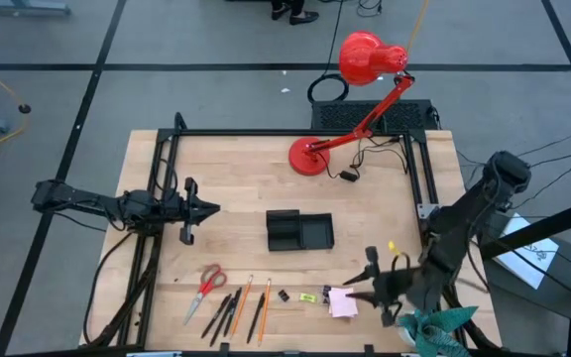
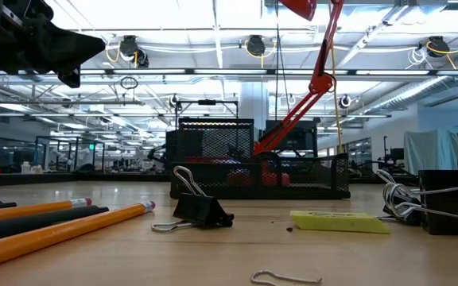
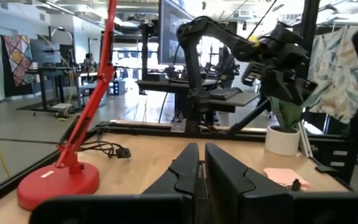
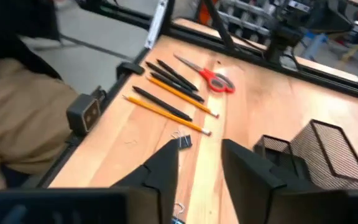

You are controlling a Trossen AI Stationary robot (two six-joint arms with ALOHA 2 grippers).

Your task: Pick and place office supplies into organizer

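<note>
The black mesh organizer stands mid-table. Along the near edge lie the red-handled scissors, several orange and dark pencils, a black binder clip, a yellow-green bit and a pink sticky-note pad. My right gripper hangs open above the table just right of the pad, pointing toward the table's left; its wrist view shows the scissors, the pencils and the organizer ahead of it. My left gripper waits shut at the left, raised, left of the organizer.
A red desk lamp stands on its base at the far middle, its cable trailing to the right. Black frame rails border the table's far corners. A potted plant sits at the near right corner under my right arm.
</note>
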